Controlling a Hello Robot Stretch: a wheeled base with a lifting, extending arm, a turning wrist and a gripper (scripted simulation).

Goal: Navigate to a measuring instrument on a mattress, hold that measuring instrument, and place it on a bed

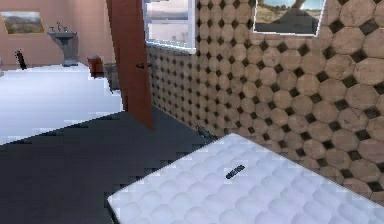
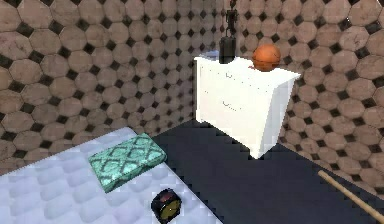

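A white quilted mattress (image 1: 200,195) lies on the dark floor at the forward view's lower right. A small flat dark thing (image 1: 235,172) rests on it. In the arm side view the mattress (image 2: 50,185) takes up the lower left. Near its edge sits a small round dark thing with a yellowish rim (image 2: 165,205), perhaps a clock. A green patterned pillow (image 2: 125,160) lies just beyond that round thing.
A brown door (image 1: 130,60) stands ajar onto a white-floored room with a pedestal sink (image 1: 65,42). A white dresser (image 2: 245,100) against the patterned wall carries an orange ball (image 2: 265,57) and a dark bottle (image 2: 228,45). A wooden stick (image 2: 350,198) lies on the dark floor.
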